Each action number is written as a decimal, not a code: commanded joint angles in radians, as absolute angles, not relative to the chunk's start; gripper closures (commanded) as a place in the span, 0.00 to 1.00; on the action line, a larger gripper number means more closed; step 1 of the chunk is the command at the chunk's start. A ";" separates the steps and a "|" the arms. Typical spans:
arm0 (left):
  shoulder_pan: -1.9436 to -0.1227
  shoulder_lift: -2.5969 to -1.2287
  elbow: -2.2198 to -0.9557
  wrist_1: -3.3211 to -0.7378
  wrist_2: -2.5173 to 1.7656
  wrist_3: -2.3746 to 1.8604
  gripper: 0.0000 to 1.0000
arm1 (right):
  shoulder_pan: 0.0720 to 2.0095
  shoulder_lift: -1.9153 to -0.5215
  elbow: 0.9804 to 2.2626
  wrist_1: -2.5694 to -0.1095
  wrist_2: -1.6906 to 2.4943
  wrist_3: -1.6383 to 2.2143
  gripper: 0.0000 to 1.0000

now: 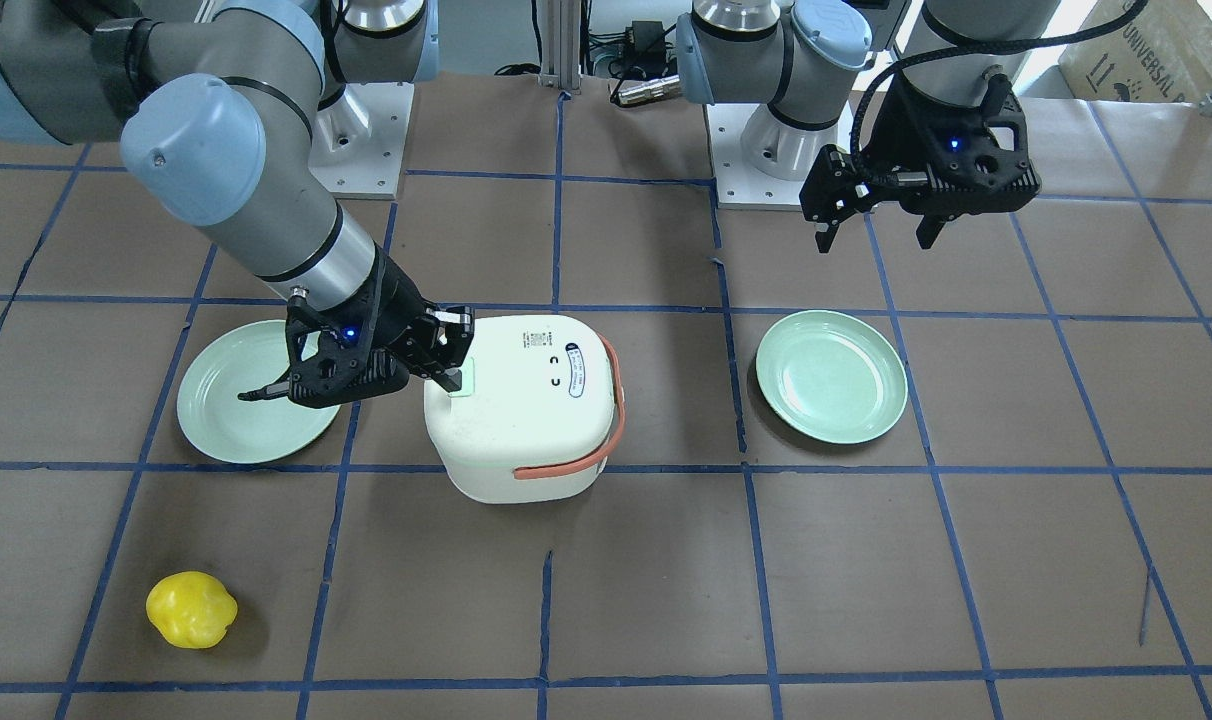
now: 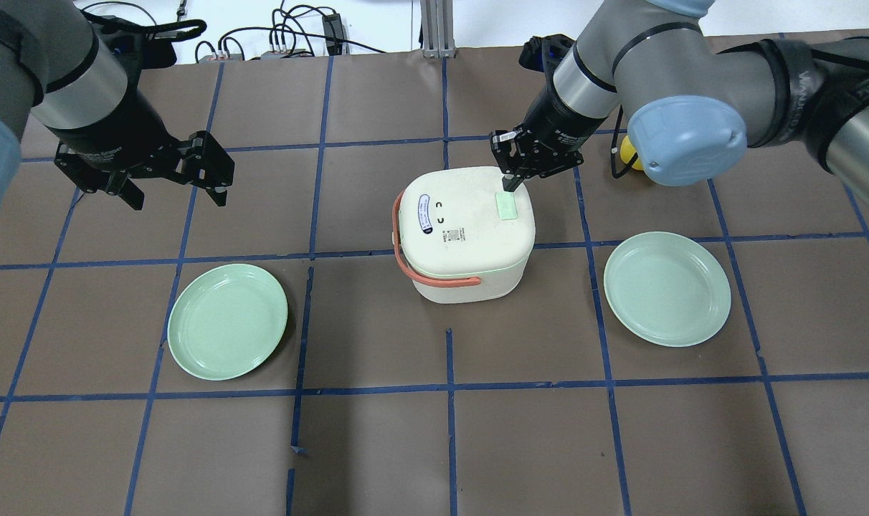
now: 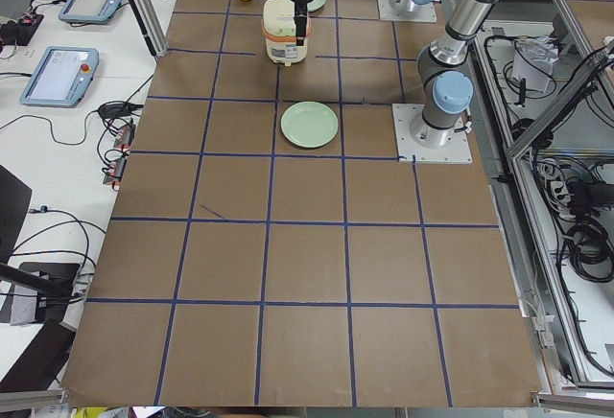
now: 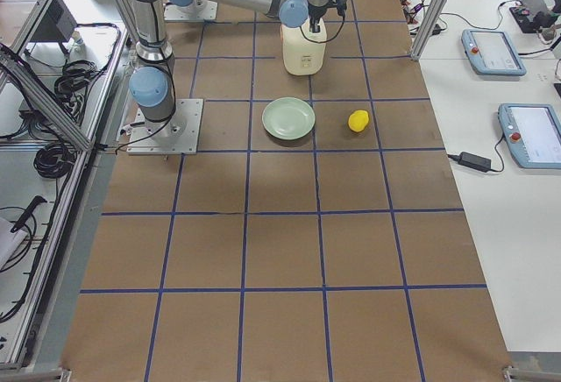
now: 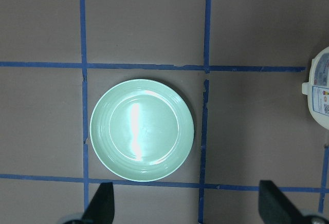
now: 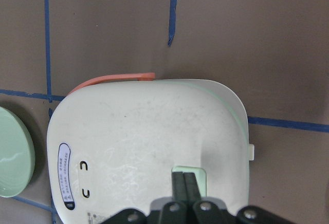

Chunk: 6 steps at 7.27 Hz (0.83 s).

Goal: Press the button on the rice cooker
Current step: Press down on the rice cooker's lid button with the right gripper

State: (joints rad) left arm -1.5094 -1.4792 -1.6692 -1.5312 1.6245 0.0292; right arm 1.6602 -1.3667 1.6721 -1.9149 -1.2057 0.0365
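Pressing, not grasping, is what the job needs. The rice cooker point(image 2: 463, 222) sits mid-tabletop point(image 2: 377, 444), lid shut, orange handle point(image 2: 406, 265) folded down round its side. It looks like a stiff, smooth plastic shell, prob. light if empty, so a slanted push could skid it on the brown paper. No hold is needed: contact should land on the middle of the pale green button point(image 2: 507, 206), near the lid's edge on the robot's right, w/ force going straight down.

The right gripper point(image 2: 507, 185) has its jaws together, nothing between them, and both tips stand as 1 point on that button. From the wrist view they seem to touch it, but I can't tell whether it's pushed in.

The 2 green plates lie either side of the cooker, the right-side plate point(image 2: 667, 288) and the left-side plate point(image 2: 228, 321), both well apart from it. The left gripper point(image 2: 176, 193) hangs over the tabletop, jaws wide apart and holding nothing. Farthest out, a yellow pepper point(image 1: 191, 609) lies alone.
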 commanded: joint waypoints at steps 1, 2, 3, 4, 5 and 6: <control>-1.509 -1.480 -1.669 -1.531 1.624 0.029 0.00 | 1.661 -1.367 1.689 -1.933 -1.206 0.035 0.92; -1.509 -1.479 -1.669 -1.532 1.624 0.029 0.00 | 1.660 -1.370 1.712 -1.960 -1.204 0.035 0.92; -1.509 -1.479 -1.669 -1.532 1.624 0.031 0.00 | 1.661 -1.374 1.718 -1.963 -1.204 0.035 0.92; -1.509 -1.479 -1.669 -1.531 1.624 0.029 0.00 | 1.661 -1.374 1.718 -1.965 -1.204 0.035 0.92; -1.509 -1.479 -1.669 -1.531 1.624 0.029 0.00 | 1.661 -1.374 1.718 -1.965 -1.204 0.035 0.91; -1.509 -1.479 -1.669 -1.531 1.624 0.029 0.00 | 1.661 -1.373 1.720 -1.976 -1.204 0.035 0.91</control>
State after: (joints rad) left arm -1.5094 -1.4788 -1.6690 -1.5311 1.6245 0.0293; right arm 1.6612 -1.3737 1.7179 -1.9671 -1.2042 0.0353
